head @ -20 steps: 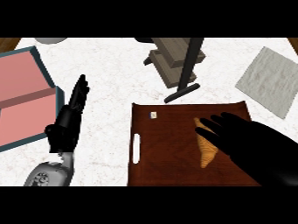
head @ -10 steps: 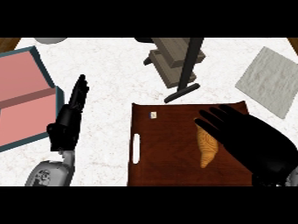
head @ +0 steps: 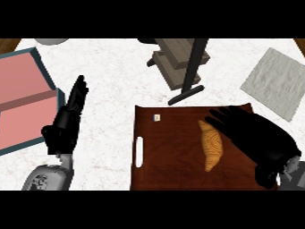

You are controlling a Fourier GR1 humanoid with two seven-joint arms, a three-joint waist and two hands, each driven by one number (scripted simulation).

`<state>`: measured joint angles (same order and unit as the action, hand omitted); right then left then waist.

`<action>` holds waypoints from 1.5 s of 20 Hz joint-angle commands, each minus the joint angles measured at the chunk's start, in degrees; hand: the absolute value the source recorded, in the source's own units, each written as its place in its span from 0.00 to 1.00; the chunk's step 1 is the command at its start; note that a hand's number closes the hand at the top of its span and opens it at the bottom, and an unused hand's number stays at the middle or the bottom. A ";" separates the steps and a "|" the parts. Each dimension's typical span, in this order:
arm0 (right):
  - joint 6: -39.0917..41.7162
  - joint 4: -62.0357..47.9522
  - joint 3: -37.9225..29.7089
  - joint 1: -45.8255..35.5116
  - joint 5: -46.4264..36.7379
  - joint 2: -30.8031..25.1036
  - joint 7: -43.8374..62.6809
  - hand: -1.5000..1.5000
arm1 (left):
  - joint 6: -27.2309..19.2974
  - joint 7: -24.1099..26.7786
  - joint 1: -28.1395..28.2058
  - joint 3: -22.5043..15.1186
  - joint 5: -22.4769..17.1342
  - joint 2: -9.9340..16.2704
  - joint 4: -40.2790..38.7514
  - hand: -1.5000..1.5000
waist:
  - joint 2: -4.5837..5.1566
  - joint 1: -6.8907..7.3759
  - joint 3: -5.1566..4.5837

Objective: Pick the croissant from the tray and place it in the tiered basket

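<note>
Light falls bright and even over my counter, with no glare on its pale top. My right hand reads as a flat black shape beside the croissant, detail lost. Shadows under the croissant are faint and soft.

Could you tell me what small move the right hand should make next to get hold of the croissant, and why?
Probably a short shift left and down, then curling the fingers. The right hand is open over the brown tray, its fingertips just right of the croissant, which lies free and unheld. The tiered basket comes afterwards; the left hand is held open beside the pink box.
</note>
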<state>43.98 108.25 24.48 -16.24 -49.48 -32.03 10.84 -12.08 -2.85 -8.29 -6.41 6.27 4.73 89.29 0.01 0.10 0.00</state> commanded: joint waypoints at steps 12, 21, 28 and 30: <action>-3.93 -10.72 -2.15 0.92 -8.72 5.50 -11.67 0.00 | -0.09 4.05 -1.97 1.53 2.13 -3.03 -5.47 0.50 | 0.05 -0.06 -0.01; -3.46 -14.13 0.99 0.69 -14.07 12.96 -9.37 0.00 | 2.08 0.54 -0.19 2.79 1.78 -1.37 -0.48 0.50 | 0.05 0.16 0.00; -0.11 -12.53 -3.19 1.51 -16.03 11.25 -12.74 0.00 | 0.82 -2.03 0.91 0.79 4.46 -3.43 2.32 0.50 | -0.03 -0.01 0.00; 0.81 -14.68 -3.95 -1.76 -15.76 13.53 -12.50 0.00 | 4.16 5.82 1.36 4.30 0.85 -1.50 -3.79 0.50 | 0.03 0.06 -0.02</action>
<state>44.17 96.60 22.06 -14.81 -64.58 -20.15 -0.60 -9.48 -1.59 -7.33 -4.10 8.68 2.52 89.00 -0.01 0.07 0.00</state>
